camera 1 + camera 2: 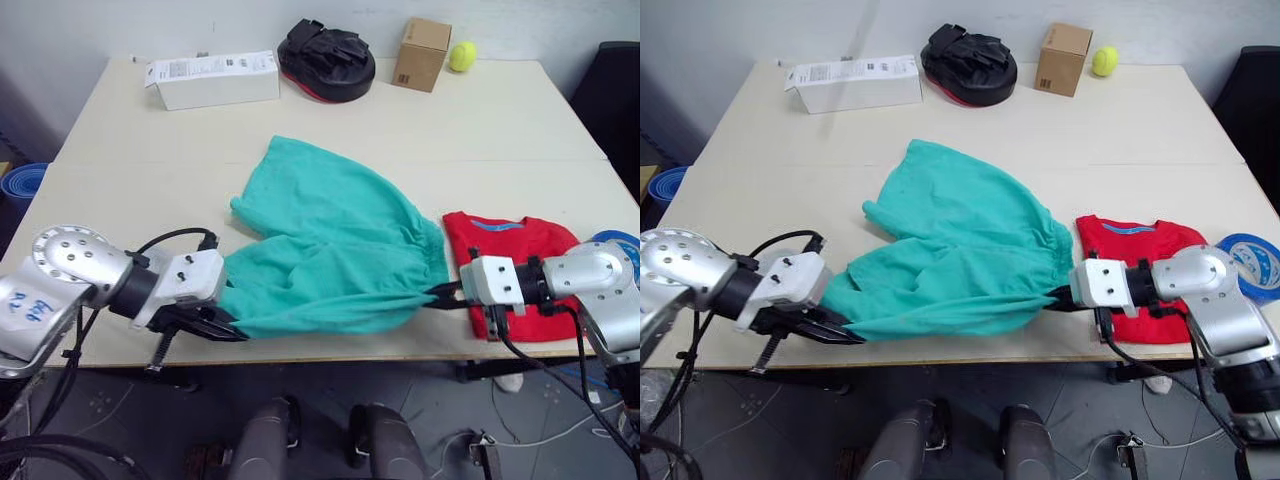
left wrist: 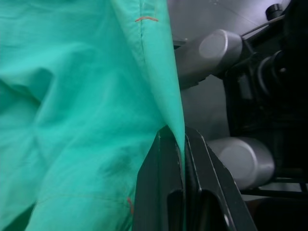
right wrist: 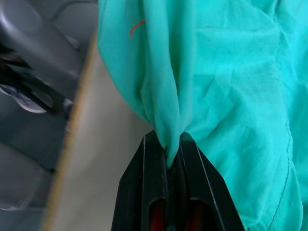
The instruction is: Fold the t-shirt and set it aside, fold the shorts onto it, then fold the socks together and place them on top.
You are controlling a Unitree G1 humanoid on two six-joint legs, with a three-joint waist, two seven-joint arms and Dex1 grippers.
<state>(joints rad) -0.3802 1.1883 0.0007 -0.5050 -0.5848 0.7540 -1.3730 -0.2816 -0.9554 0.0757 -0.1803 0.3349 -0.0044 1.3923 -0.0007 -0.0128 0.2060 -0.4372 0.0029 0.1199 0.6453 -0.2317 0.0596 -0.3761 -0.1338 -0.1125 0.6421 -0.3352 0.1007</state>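
Observation:
The teal-green shorts [image 1: 330, 240] lie spread over the middle of the table, their near edge stretched taut between both grippers. My left gripper [image 1: 232, 330] is shut on the shorts' near left corner at the table's front edge; in the left wrist view its black fingers [image 2: 159, 192] pinch a fold of the teal cloth [image 2: 82, 96]. At the waistband end my right gripper [image 1: 447, 293] is shut on the near right corner, the fabric [image 3: 216, 82] bunched between its fingers [image 3: 144, 192]. The red t-shirt [image 1: 500, 245] lies folded at the right, partly behind my right gripper. The socks are out of view.
Along the far edge sit a white box [image 1: 212, 78], a black padded mitt [image 1: 327, 58], a brown cardboard box [image 1: 421, 53] and a yellow-green ball [image 1: 462, 55]. A blue tape roll [image 1: 1252, 264] lies right of the t-shirt. The table's front edge [image 1: 330, 350] runs just beneath the grippers.

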